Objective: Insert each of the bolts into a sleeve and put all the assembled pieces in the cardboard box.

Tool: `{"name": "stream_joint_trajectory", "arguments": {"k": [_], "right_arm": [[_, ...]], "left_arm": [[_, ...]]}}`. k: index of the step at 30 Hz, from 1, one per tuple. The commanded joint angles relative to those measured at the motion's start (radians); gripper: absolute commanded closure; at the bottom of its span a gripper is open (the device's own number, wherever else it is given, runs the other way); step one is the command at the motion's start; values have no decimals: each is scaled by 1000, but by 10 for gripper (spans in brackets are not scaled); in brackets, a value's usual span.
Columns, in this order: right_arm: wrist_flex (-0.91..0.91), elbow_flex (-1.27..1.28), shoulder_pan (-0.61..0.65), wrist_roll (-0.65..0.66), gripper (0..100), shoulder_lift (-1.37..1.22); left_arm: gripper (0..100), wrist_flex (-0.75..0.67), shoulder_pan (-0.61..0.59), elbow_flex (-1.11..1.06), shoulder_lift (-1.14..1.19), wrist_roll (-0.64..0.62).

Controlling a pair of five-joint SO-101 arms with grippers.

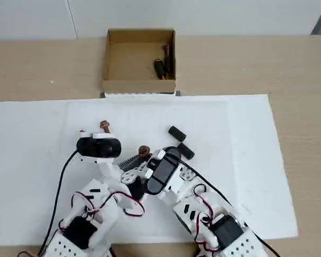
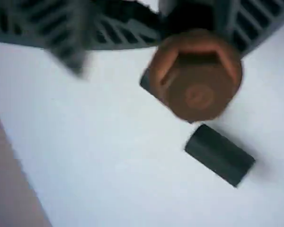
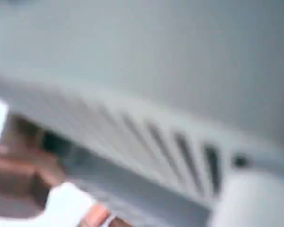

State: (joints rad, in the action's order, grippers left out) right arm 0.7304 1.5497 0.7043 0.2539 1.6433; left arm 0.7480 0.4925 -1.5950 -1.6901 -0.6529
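Note:
A brown bolt sits mid-sheet where the left arm and the right arm come together. Ribbed grey gripper parts lie against it, and I cannot tell whose they are or whether they grip it. In the left wrist view the bolt's hexagonal head faces the camera. The right wrist view shows the bolt blurred. A second bolt stands beyond the left arm. Two black sleeves lie just right of the arms; both appear in the left wrist view. The cardboard box holds assembled pieces.
A white sheet covers the wooden table in front of the arms. The box stands at the sheet's far edge, in the middle. The sheet is bare to the far left and far right of the arms.

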Motion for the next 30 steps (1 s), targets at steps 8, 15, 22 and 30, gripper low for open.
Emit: {"name": "stream_joint_trajectory", "arguments": {"k": [8, 15, 22, 30], "right_arm": [[-33, -34, 4, 9, 996, 8], [-33, -43, -10, 8, 996, 8], [-36, -58, -165, -2, 996, 8], [-76, -201, -228, -75, 996, -108]], "left_arm": [[761, 6, -132, 156, -8, 78], [803, 6, -227, 186, -9, 89], [981, 9, -388, 179, -9, 252], [995, 100, -417, 59, -9, 526]]}}
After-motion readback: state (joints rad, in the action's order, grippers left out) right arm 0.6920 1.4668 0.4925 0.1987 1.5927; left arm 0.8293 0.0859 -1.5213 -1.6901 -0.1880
